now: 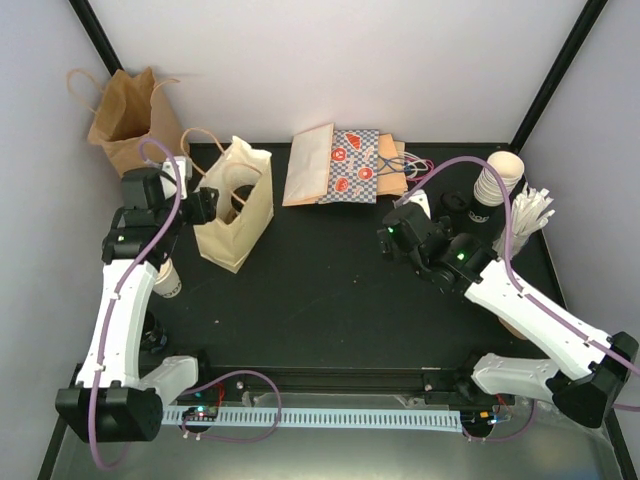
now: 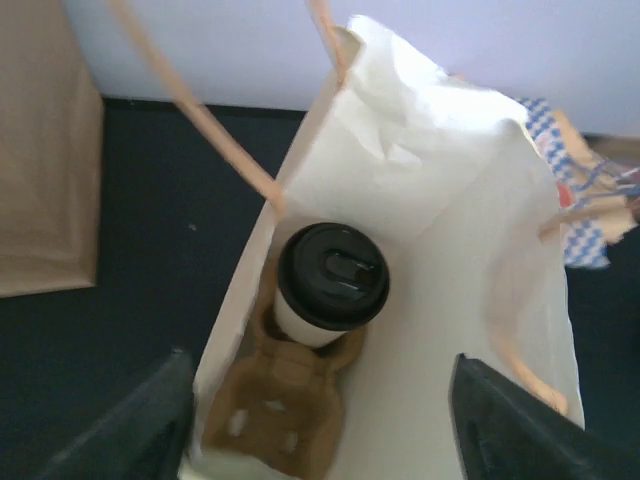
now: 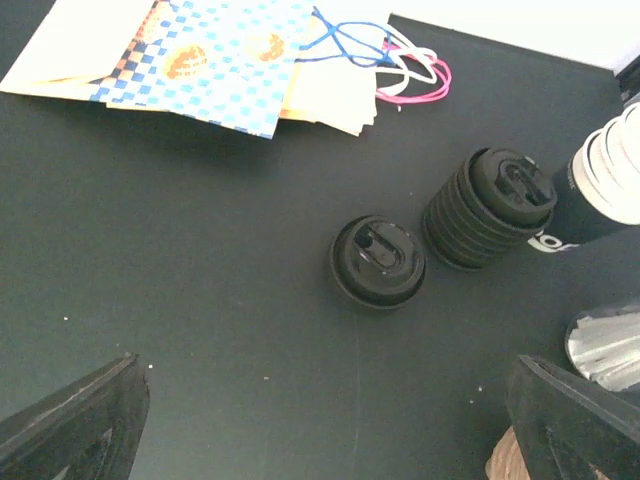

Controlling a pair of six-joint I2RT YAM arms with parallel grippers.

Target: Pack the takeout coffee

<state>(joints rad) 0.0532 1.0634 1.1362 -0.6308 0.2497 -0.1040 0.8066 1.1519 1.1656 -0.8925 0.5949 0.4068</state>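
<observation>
Currently left gripper [image 2: 320,440] jaws apart, empty, above lidded cup [image 2: 330,280] in bag [image 2: 420,180]; right gripper [image 3: 330,430] wide, empty.

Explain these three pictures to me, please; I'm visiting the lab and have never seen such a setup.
Two robot arms are bolted to a black table. The wide picture looks down from above; the other two come from a camera on each wrist. The left gripper, open and holding nothing, looks into a cream paper bag where a lidded cup sits in a cardboard carrier. The right gripper, also open and empty, hangs over a loose black lid beside a stack of lids. Flat bags lie further back.
</observation>
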